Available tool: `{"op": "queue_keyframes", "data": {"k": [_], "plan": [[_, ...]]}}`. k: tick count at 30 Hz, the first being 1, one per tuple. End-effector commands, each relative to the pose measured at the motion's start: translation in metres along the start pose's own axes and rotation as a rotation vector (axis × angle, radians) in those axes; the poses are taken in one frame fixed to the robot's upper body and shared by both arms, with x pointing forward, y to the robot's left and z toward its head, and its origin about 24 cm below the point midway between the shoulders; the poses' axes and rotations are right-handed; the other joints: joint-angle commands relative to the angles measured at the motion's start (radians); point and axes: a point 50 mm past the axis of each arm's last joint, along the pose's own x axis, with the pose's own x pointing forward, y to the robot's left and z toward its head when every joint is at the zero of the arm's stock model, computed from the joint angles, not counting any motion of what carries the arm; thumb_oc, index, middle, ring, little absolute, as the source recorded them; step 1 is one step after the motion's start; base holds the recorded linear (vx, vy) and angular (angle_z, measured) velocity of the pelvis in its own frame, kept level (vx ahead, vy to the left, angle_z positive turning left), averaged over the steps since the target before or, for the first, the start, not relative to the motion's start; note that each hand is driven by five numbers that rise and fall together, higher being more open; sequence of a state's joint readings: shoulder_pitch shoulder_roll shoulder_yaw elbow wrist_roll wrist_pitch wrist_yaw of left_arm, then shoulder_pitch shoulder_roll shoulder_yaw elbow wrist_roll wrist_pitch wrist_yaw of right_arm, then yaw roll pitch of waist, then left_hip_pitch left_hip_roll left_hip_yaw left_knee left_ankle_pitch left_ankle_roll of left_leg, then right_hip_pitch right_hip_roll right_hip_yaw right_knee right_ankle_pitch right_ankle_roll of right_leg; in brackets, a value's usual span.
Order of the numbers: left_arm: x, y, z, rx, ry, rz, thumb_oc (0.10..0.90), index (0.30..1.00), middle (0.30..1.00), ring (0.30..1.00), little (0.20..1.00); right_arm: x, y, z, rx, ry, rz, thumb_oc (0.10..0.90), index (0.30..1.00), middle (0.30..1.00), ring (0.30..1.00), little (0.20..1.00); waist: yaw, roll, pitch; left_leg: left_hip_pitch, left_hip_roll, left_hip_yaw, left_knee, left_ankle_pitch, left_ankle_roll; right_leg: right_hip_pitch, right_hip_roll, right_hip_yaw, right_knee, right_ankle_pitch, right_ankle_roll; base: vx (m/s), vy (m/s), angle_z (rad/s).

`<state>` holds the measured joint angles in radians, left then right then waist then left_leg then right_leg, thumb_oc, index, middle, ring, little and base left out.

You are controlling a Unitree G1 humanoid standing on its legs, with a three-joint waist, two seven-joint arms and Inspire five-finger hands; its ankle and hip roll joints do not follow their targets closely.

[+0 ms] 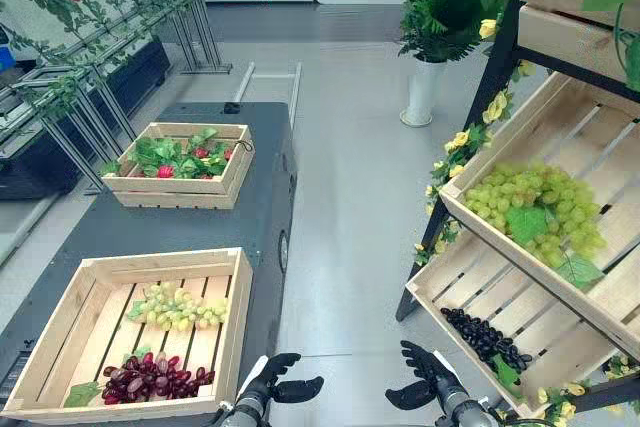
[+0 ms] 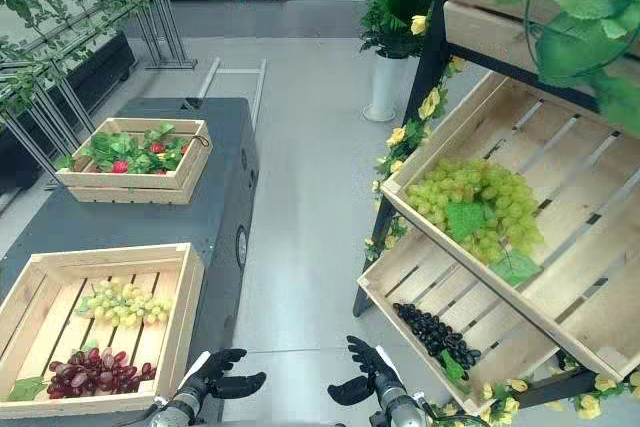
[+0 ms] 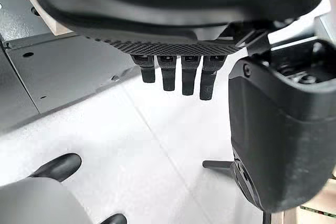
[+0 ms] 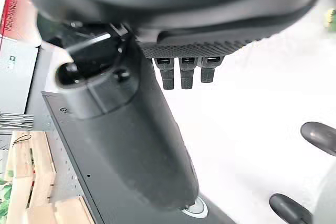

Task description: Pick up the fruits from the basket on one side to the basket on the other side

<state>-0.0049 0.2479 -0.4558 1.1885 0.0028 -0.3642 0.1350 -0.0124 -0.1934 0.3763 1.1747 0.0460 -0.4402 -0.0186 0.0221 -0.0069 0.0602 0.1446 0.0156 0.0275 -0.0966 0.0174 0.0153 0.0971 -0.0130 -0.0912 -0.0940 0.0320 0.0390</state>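
On the dark table (image 1: 250, 217) to my left, a near wooden crate (image 1: 236, 319) holds a green grape bunch (image 1: 178, 307) and a dark red grape bunch (image 1: 150, 379). On my right, a slanted shelf crate (image 1: 478, 139) carries a big heap of green grapes (image 1: 535, 209). The crate below it (image 1: 432, 299) holds black grapes (image 1: 487, 339). My left hand (image 1: 270, 379) and right hand (image 1: 428, 372) hang at about table-top height over the floor between table and shelf. Both are open and empty, with fingers (image 3: 176, 74) and fingers (image 4: 184, 72) straight.
A smaller crate (image 1: 228, 175) of leaves and red fruits stands farther back on the table. A white pot with a green plant (image 1: 424, 92) is on the floor beyond the shelf. Metal racks with vines (image 1: 80, 77) line the left side.
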Motion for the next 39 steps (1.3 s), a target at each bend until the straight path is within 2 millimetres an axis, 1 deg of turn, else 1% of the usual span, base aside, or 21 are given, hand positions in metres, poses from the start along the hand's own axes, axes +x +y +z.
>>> {"op": "queue_keyframes", "data": {"k": [1, 4, 8, 13, 16, 20, 21, 23, 24, 25, 27, 28, 29, 30, 31, 33, 34, 35, 36, 37, 39], "plan": [[0.014, -0.009, 0.041, -0.009, -0.144, -0.048, 0.800, 0.900, 0.900, 0.900, 0.900, 0.016, -0.013, 0.048, -0.062, -0.212, -0.014, 0.800, 0.900, 0.900, 0.900, 0.900, 0.005, -0.016, 0.026, -0.001, -0.075, -0.017, 0.009, -0.074, 0.041, 0.044, 0.000, -0.040, 0.007, -0.032, -0.001, 0.08, 0.025, 1.33], [0.014, -0.010, 0.040, -0.030, -0.136, -0.055, 0.800, 0.900, 0.900, 0.900, 0.900, 0.016, -0.009, 0.047, -0.061, -0.199, 0.005, 0.800, 0.900, 0.900, 0.900, 0.900, 0.004, -0.015, 0.025, 0.000, -0.075, -0.017, 0.009, -0.075, 0.041, 0.046, -0.001, -0.041, 0.007, -0.033, -0.001, 0.00, 0.000, 0.00], [0.014, -0.013, 0.036, 0.028, -0.100, -0.080, 0.800, 0.900, 0.900, 0.900, 0.900, 0.016, -0.006, 0.046, -0.055, -0.192, 0.021, 0.800, 0.900, 0.900, 0.900, 0.900, 0.003, -0.017, 0.025, 0.001, -0.076, -0.017, 0.009, -0.075, 0.041, 0.046, -0.001, -0.042, 0.007, -0.032, -0.002, 0.00, 0.000, 0.00], [0.016, -0.015, 0.039, 0.090, -0.102, -0.098, 0.800, 0.900, 0.900, 0.900, 0.900, 0.018, -0.007, 0.048, -0.050, -0.188, 0.032, 0.800, 0.900, 0.900, 0.900, 0.900, 0.002, -0.014, 0.029, -0.001, -0.076, -0.013, 0.009, -0.075, 0.042, 0.043, -0.002, -0.038, 0.007, -0.031, -0.001, 0.00, 0.000, 0.00], [0.018, -0.012, 0.049, 0.121, -0.169, -0.062, 0.800, 0.900, 0.900, 0.900, 0.900, 0.018, -0.008, 0.047, -0.030, -0.179, 0.031, 0.800, 0.900, 0.900, 0.900, 0.900, 0.002, -0.013, 0.034, -0.004, -0.075, -0.012, 0.009, -0.072, 0.041, 0.039, -0.004, -0.038, 0.007, -0.029, 0.000, 0.00, 0.000, 0.00], [0.019, -0.001, 0.073, 0.128, -0.330, 0.043, 0.800, 0.900, 0.900, 0.900, 0.900, 0.019, -0.010, 0.048, -0.013, -0.172, 0.023, 0.800, 0.900, 0.900, 0.900, 0.900, 0.006, -0.009, 0.043, -0.007, -0.076, -0.017, 0.009, -0.068, 0.041, 0.038, -0.006, -0.041, 0.007, -0.027, -0.001, 0.00, 0.000, 0.00], [0.019, 0.000, 0.074, 0.127, -0.335, 0.047, 0.800, 0.900, 0.900, 0.900, 0.900, 0.019, -0.010, 0.048, -0.013, -0.171, 0.023, 0.800, 0.900, 0.900, 0.900, 0.900, 0.006, -0.009, 0.043, -0.007, -0.076, -0.017, 0.009, -0.067, 0.041, 0.038, -0.006, -0.042, 0.007, -0.027, -0.001, 0.00, 0.000, 0.00], [0.016, 0.010, 0.092, 0.128, -0.463, 0.139, 0.800, 0.900, 0.900, 0.900, 0.900, 0.019, -0.013, 0.049, -0.009, -0.170, 0.021, 0.800, 0.900, 0.900, 0.900, 0.900, 0.012, -0.006, 0.050, -0.012, -0.077, -0.023, 0.009, -0.063, 0.040, 0.036, -0.008, -0.047, 0.007, -0.026, -0.001, -0.01, 0.012, 0.03], [0.014, 0.022, 0.106, 0.123, -0.551, 0.215, 0.800, 0.900, 0.900, 0.900, 0.900, 0.019, -0.017, 0.049, -0.008, -0.169, 0.016, 0.800, 0.900, 0.900, 0.900, 0.900, 0.018, -0.004, 0.055, -0.017, -0.079, -0.027, 0.009, -0.060, 0.039, 0.033, -0.010, -0.053, 0.007, -0.025, -0.002, -0.01, 0.024, 0.06], [0.013, 0.025, 0.110, 0.123, -0.580, 0.241, 0.800, 0.900, 0.900, 0.900, 0.900, 0.019, -0.018, 0.049, -0.007, -0.170, 0.014, 0.800, 0.900, 0.900, 0.900, 0.900, 0.019, -0.003, 0.057, -0.018, -0.079, -0.029, 0.009, -0.059, 0.039, 0.033, -0.011, -0.054, 0.007, -0.025, -0.003, -0.01, 0.035, 0.14], [0.004, 0.051, 0.135, 0.099, -0.733, 0.389, 0.800, 0.900, 0.900, 0.900, 0.900, 0.017, -0.026, 0.050, 0.004, -0.179, -0.008, 0.800, 0.900, 0.900, 0.900, 0.900, 0.028, 0.000, 0.069, -0.030, -0.083, -0.039, 0.009, -0.051, 0.038, 0.025, -0.013, -0.061, 0.007, -0.022, -0.006, -0.03, 0.049, 0.19], [0.000, 0.060, 0.142, 0.098, -0.773, 0.423, 0.800, 0.900, 0.900, 0.900, 0.900, 0.017, -0.029, 0.051, 0.010, -0.185, -0.020, 0.800, 0.900, 0.900, 0.900, 0.900, 0.032, 0.002, 0.074, -0.035, -0.084, -0.042, 0.009, -0.048, 0.038, 0.021, -0.014, -0.066, 0.007, -0.021, -0.008, -0.03, 0.042, 0.11], [-0.002, 0.062, 0.144, 0.105, -0.790, 0.435, 0.800, 0.900, 0.900, 0.900, 0.900, 0.016, -0.030, 0.051, 0.012, -0.186, -0.024, 0.800, 0.900, 0.900, 0.900, 0.900, 0.033, 0.003, 0.075, -0.037, -0.084, -0.043, 0.009, -0.047, 0.038, 0.020, -0.015, -0.067, 0.007, -0.021, -0.008, -0.03, 0.054, 0.09], [-0.011, 0.077, 0.154, 0.129, -0.876, 0.521, 0.800, 0.900, 0.900, 0.900, 0.900, 0.015, -0.036, 0.051, 0.027, -0.194, -0.048, 0.800, 0.900, 0.900, 0.900, 0.900, 0.039, 0.008, 0.082, -0.048, -0.085, -0.049, 0.009, -0.040, 0.038, 0.011, -0.017, -0.074, 0.009, -0.020, -0.011, -0.02, 0.046, 0.11], [-0.012, 0.081, 0.158, 0.131, -0.889, 0.535, 0.800, 0.900, 0.900, 0.900, 0.900, 0.014, -0.038, 0.051, 0.028, -0.196, -0.052, 0.800, 0.900, 0.900, 0.900, 0.900, 0.040, 0.009, 0.084, -0.050, -0.086, -0.050, 0.009, -0.039, 0.037, 0.009, -0.017, -0.076, 0.010, -0.020, -0.011, -0.03, 0.066, 0.17], [-0.024, 0.106, 0.168, 0.156, -0.962, 0.658, 0.800, 0.900, 0.900, 0.900, 0.900, 0.011, -0.046, 0.050, 0.033, -0.207, -0.074, 0.800, 0.900, 0.900, 0.900, 0.900, 0.046, 0.016, 0.091, -0.063, -0.088, -0.060, 0.009, -0.032, 0.036, -0.001, -0.020, -0.089, 0.016, -0.023, -0.014, -0.01, 0.060, 0.18], [-0.025, 0.107, 0.168, 0.158, -0.965, 0.665, 0.800, 0.900, 0.900, 0.900, 0.900, 0.011, -0.046, 0.050, 0.033, -0.208, -0.075, 0.800, 0.900, 0.900, 0.900, 0.900, 0.045, 0.016, 0.091, -0.064, -0.088, -0.061, 0.009, -0.032, 0.036, -0.002, -0.020, -0.089, 0.016, -0.024, -0.014, 0.01, 0.077, 0.14], [-0.032, 0.126, 0.171, 0.172, -0.992, 0.750, 0.800, 0.900, 0.900, 0.900, 0.900, 0.010, -0.049, 0.050, 0.029, -0.211, -0.084, 0.800, 0.900, 0.900, 0.900, 0.900, 0.046, 0.021, 0.095, -0.071, -0.090, -0.064, 0.009, -0.028, 0.035, -0.009, -0.023, -0.096, 0.023, -0.028, -0.014, 0.02, 0.068, 0.07], [-0.035, 0.133, 0.172, 0.178, -0.998, 0.792, 0.800, 0.900, 0.900, 0.900, 0.900, 0.009, -0.050, 0.050, 0.027, -0.212, -0.087, 0.800, 0.900, 0.900, 0.900, 0.900, 0.046, 0.022, 0.096, -0.073, -0.091, -0.065, 0.009, -0.026, 0.035, -0.012, -0.024, -0.099, 0.027, -0.029, -0.015, 0.03, 0.106, 0.07], [-0.042, 0.150, 0.175, 0.170, -1.009, 0.867, 0.800, 0.900, 0.900, 0.900, 0.900, 0.008, -0.053, 0.050, 0.022, -0.215, -0.094, 0.800, 0.900, 0.900, 0.900, 0.900, 0.047, 0.026, 0.099, -0.080, -0.092, -0.068, 0.009, -0.022, 0.034, -0.021, -0.027, -0.103, 0.035, -0.034, -0.015, 0.03, 0.091, 0.09], [-0.052, 0.169, 0.176, 0.151, -1.011, 0.972, 0.800, 0.900, 0.900, 0.900, 0.900, 0.007, -0.055, 0.048, 0.014, -0.214, -0.097, 0.800, 0.900, 0.900, 0.900, 0.900, 0.052, 0.028, 0.102, -0.088, -0.095, -0.076, 0.009, -0.017, 0.034, -0.031, -0.031, -0.108, 0.047, -0.041, -0.017, 0.05, 0.094, 0.12]]}}
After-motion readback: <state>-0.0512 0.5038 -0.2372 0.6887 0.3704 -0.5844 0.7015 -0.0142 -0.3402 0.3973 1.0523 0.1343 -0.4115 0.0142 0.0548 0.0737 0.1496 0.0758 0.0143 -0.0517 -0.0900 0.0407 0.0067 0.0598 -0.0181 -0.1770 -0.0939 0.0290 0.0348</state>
